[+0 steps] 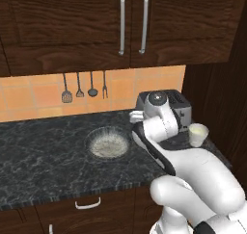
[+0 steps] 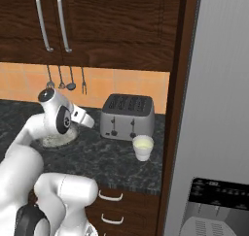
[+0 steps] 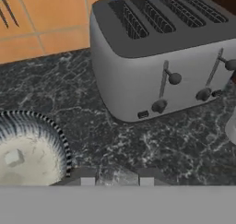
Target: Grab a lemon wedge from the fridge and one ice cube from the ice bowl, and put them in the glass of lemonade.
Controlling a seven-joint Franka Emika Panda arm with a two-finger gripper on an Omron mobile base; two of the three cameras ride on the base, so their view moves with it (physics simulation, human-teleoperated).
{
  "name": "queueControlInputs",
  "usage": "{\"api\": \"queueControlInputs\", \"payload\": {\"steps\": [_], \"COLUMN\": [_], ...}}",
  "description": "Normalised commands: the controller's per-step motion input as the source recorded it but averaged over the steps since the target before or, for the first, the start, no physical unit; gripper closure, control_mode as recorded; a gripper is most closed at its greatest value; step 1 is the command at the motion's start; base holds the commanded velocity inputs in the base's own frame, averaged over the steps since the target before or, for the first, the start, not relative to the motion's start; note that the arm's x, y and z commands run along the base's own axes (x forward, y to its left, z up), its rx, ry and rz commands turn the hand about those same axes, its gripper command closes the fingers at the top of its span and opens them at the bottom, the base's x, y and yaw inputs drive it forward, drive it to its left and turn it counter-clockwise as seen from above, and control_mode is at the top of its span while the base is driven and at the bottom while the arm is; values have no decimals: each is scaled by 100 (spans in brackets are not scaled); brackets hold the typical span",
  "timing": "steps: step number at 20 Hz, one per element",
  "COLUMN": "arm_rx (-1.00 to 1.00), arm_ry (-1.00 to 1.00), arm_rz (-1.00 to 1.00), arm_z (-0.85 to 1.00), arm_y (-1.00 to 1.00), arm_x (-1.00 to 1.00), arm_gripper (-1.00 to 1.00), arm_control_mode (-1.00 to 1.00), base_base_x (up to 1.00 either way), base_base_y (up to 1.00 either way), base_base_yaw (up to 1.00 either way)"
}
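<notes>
My gripper [image 3: 117, 176] hangs low over the dark counter between the ice bowl [image 3: 62, 144] and the toaster. It is shut on a small clear ice cube [image 3: 118, 174] that sits between the fingertips. A loose cube [image 3: 14, 157] lies in the bowl to the left. The ice bowl [image 1: 91, 140] is round and greyish, partly behind my arm [image 2: 54, 141]. The glass of lemonade [image 1: 198, 134] [image 2: 143, 147] stands right of the toaster's front, and its edge [image 3: 232, 126] is at the right of the hand view. The grey fridge [image 2: 219, 109] stands at the far right, doors shut. The lemon wedge is out of view.
A silver four-slot toaster [image 1: 176, 108] [image 2: 127, 116] [image 3: 156, 57] stands against the tiled wall, close ahead of the hand. Utensils [image 1: 79, 88] hang on the wall behind the bowl. Dark cabinets [image 1: 120, 26] hang overhead, and a dark wood panel [image 2: 175, 109] separates counter and fridge.
</notes>
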Motion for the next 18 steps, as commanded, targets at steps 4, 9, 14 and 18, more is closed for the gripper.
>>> {"api": "queueControlInputs", "payload": {"steps": [4, 9, 14, 18], "arm_rx": [-17, -8, 4, 11], "arm_ry": [-2, 4, 25, 18], "arm_rz": [-11, -14, -18, -7], "arm_z": [31, 2, 0, 7], "arm_y": [-100, -100, -100, -97], "arm_x": [-20, 0, 24, 66], "arm_gripper": [100, 100, 100, 100], "arm_control_mode": [-100, -100, -100, -100], "base_base_x": [0, 0, 0, 0], "base_base_y": [0, 0, 0, 0], "base_base_yaw": [0, 0, 0, 0]}}
